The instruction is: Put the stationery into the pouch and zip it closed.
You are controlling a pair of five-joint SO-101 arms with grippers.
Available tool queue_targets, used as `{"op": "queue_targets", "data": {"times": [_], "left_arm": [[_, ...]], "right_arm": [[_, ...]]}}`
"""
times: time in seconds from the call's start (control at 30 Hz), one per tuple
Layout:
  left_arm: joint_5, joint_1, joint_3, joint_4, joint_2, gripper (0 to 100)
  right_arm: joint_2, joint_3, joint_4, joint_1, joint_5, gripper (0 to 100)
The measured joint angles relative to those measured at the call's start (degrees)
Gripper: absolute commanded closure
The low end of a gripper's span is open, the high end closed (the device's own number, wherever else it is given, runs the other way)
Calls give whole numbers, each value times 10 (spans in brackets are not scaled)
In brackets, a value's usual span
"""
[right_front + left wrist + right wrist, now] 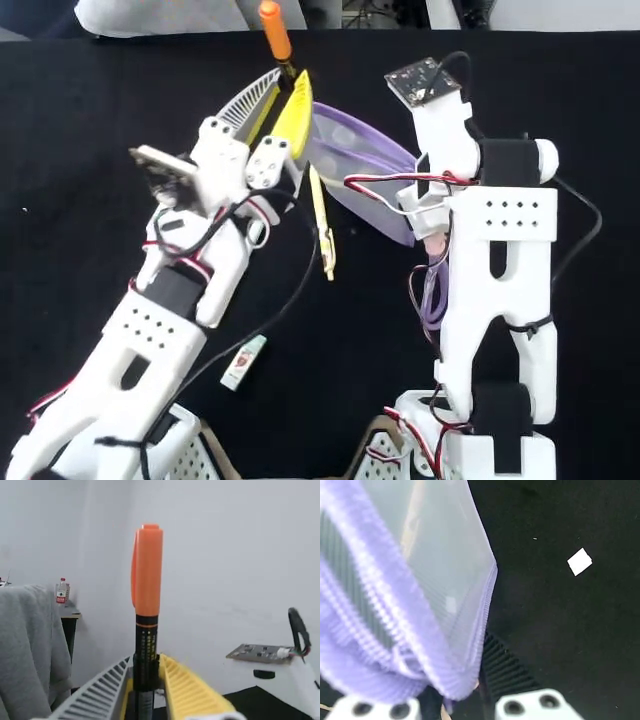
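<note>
"Orange cap, black barrel: that's the marker point(275, 30), and the left gripper point(288, 78) is clamped on its barrel. Which way does it run?"

"Along the fingers. In the left wrist view the marker point(147, 580) stands straight up out of the left gripper point(146, 665), cap end well past the tips and pointing away from the arm."

"Anything loose near that arm?"

"A small white-and-green eraser point(243, 362) lies on the black table point(80, 120), back beside the forearm and well behind the jaws. A yellow pencil point(322, 225) lies just off the yellow finger's side, its length roughly parallel to the gripper."

"And the pouch?"

"The purple pouch point(355, 170) sits just beside the left gripper's tips, on the yellow finger's side. It appears lifted off the table, with what looks like its open mouth turned toward that gripper. The marker's cap points past it — not into it."

"Who holds it?"

"The right gripper point(420, 215), closed on the pouch's far edge. In the right wrist view the pouch point(435, 555) hangs out from between the right gripper point(455, 700) jaws."

"So the next move?"

"My guess — the left arm, being the nearer, has to swing the marker sideways toward the yellow finger's side and tip it into the mouth. The right arm stands upright over the pouch, the left stretched out higher."
</note>
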State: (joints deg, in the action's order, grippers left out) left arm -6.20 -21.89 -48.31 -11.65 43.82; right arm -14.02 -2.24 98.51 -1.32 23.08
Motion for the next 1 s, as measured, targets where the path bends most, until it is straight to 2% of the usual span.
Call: {"op": "queue_targets", "data": {"times": [0.17, 0.3, 0.37, 0.53, 0.67, 0.77, 1.0], "left_arm": [[5, 0, 0, 0, -62, 963], [5, -3, 0, 4, -83, 829], [5, 0, 5, 33, -84, 812], [7, 1, 69, 168, -70, 808], [4, 9, 113, 244, -39, 808], [-31, 31, 159, 309, -21, 808], [-66, 94, 362, 581, -77, 808]], "right_arm": [[0, 0, 0, 0, -16, 987], [0, 0, 0, 0, -18, 987], [0, 0, 0, 0, -18, 987], [0, 0, 0, 0, -18, 987], [0, 0, 0, 0, -18, 987], [0, 0, 0, 0, -18, 987], [0, 2, 0, 0, -18, 987]]}}
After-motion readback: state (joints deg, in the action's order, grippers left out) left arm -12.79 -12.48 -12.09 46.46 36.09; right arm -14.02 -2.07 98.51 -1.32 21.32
